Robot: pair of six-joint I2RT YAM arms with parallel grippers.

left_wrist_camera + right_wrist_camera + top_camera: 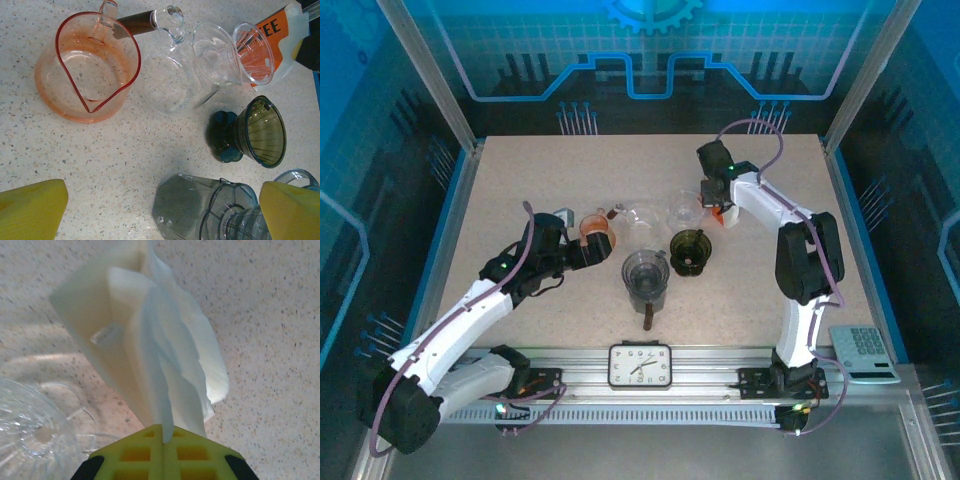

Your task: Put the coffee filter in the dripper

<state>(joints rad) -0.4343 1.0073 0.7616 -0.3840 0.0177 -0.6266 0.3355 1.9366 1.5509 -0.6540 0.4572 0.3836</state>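
Speckled worktop [520,180] below: right pincer [164,432] clamps the coffee filter [150,340], just beside the clear dripper [30,435]. Transport step, apparently; next, centre filter over dripper, lower, release. Left pincer [594,247] stands open.

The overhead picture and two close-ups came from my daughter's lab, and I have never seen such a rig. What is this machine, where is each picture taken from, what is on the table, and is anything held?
These are two robot arms bolted at the near edge of a table, each ending in a two-finger gripper. The wide picture comes from a fixed camera above and behind them; the close-ups come from cameras on the left and right wrists. On the table are an orange-tinted jug, a clear glass carafe, a clear dripper, a dark green dripper and a smoky grey vessel. The left gripper is open and holds nothing. The right gripper is shut on a white paper coffee filter.
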